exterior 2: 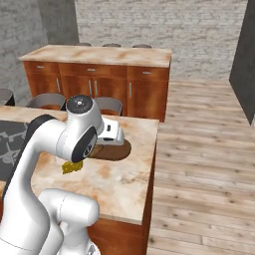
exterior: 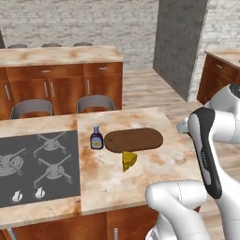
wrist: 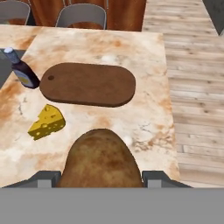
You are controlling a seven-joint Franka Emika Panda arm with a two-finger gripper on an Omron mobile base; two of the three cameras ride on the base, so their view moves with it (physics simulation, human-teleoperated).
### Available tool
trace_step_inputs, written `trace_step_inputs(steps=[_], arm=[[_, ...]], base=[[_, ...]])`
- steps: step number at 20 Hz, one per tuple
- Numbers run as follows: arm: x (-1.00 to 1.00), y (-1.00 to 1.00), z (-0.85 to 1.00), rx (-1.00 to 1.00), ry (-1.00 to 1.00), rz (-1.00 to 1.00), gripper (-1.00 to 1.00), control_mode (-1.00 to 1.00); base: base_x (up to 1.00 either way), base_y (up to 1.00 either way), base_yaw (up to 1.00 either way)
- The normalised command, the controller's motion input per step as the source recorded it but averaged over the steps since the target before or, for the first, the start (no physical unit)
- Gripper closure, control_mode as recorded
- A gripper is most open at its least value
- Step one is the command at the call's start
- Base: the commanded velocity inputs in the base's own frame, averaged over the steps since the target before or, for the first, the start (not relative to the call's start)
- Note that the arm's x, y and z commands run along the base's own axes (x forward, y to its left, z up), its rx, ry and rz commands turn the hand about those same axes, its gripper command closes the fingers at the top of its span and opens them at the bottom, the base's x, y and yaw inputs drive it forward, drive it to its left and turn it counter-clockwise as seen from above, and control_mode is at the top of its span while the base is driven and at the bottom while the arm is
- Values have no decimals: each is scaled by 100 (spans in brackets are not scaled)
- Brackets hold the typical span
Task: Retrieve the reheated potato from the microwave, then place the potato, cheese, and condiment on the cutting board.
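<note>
A tan-brown potato [wrist: 101,159] sits between the fingers of my gripper [wrist: 103,180], which is shut on it above the counter's near side. Ahead of it lies the dark cutting board [wrist: 87,84] [exterior: 133,139] [exterior 2: 118,150], bare on top. The yellow cheese [wrist: 47,122] [exterior: 129,160] [exterior 2: 72,168] rests on the counter just in front of the board's left part. Beside the board's left end the condiment [wrist: 22,70] [exterior: 96,138] stands upright. The microwave is out of view.
A gas cooktop [exterior: 37,164] is set into the counter left of the bottle. Chairs stand behind the island, with a cabinet run [exterior: 61,75] beyond. The counter's right edge drops to wooden floor [exterior 2: 209,149].
</note>
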Motion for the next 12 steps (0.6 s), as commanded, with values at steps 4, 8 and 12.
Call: trace_step_inputs(steps=[4, 8, 12], arm=[[0, 0, 0, 0, 0, 0, 100, 100], [0, 0, 0, 0, 0, 0, 100, 100], [0, 0, 0, 0, 0, 0, 100, 100]], base=[[55, 0, 7], [46, 0, 2], [49, 2, 2]])
